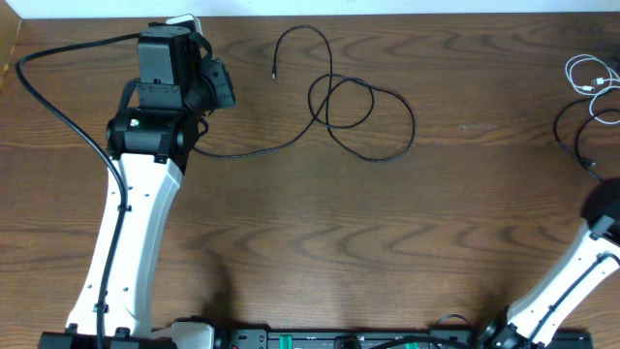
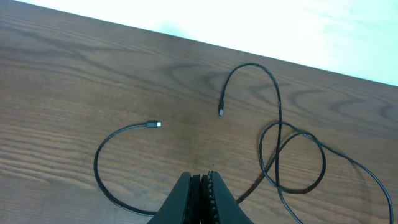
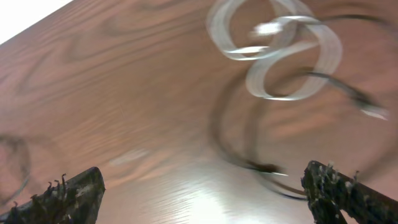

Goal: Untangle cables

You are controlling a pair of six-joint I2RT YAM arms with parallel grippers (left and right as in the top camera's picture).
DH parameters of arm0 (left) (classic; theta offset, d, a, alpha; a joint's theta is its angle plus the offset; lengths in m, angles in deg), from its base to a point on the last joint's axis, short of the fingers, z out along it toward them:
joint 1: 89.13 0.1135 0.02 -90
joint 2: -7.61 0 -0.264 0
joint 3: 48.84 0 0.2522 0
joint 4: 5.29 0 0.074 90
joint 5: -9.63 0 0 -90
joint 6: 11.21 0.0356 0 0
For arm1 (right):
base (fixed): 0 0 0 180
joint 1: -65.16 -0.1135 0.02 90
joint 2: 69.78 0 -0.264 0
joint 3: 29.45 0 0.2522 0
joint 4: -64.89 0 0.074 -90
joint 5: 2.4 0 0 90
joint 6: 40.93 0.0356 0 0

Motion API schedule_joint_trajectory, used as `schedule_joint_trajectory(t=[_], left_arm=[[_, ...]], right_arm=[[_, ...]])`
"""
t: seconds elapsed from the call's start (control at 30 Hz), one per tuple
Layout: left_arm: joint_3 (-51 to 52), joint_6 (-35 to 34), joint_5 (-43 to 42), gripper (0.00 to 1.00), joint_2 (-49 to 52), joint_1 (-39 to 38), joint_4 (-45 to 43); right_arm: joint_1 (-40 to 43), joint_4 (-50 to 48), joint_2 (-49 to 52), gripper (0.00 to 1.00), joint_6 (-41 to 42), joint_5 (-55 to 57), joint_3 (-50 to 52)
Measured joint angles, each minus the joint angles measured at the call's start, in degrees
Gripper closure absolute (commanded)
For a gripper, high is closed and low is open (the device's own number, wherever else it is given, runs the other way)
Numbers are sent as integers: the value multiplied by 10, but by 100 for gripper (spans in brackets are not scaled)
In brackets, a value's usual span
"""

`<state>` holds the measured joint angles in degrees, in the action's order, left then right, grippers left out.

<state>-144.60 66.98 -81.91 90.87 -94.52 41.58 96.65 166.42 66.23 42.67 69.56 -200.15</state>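
A dark brown wood-grain table (image 1: pixel 291 242) fills the overhead view, with a white strip of wall (image 1: pixel 407 8) along the top edge. The black cable (image 1: pixel 360 109) lies in loose loops at upper centre, one end trailing toward the arm at upper left. The left pincer (image 2: pixel 200 177) is pressed shut, and the cable passes beneath it. At the far upper right the white cable (image 1: pixel 589 76) sits coiled just above a dark cord (image 1: pixel 579 136). The right pincer (image 3: pixel 202 177) stands wide and empty over them, in a blurred view.
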Motion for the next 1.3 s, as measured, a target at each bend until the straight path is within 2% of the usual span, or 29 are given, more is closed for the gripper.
schedule_joint_trajectory(t=[0.17, 0.37, 0.5, 0.73, 0.93, 1.17, 1.3], left_arm=[[0, 0, 0, 92, 0, 0, 0], [0, 0, 4, 92, 0, 2, 7], [0, 0, 10, 92, 0, 21, 26], [0, -2, 19, 88, 0, 63, 55], [0, -2, 19, 88, 0, 75, 60], [0, -2, 19, 87, 0, 75, 66], [0, -2, 19, 87, 0, 75, 68]], right_arm=[[-101, -3, 0, 1, -23, -31, 0], [-238, -56, 0, 1, -28, -46, 0], [-316, -108, 12, 1, -3, -52, 0], [-436, -206, 108, 1, 77, -48, -1], [-530, -268, 195, 1, 142, 31, 0], [-607, -275, 220, 1, 202, 165, 1], [-619, -258, 220, 11, 241, 216, 1]])
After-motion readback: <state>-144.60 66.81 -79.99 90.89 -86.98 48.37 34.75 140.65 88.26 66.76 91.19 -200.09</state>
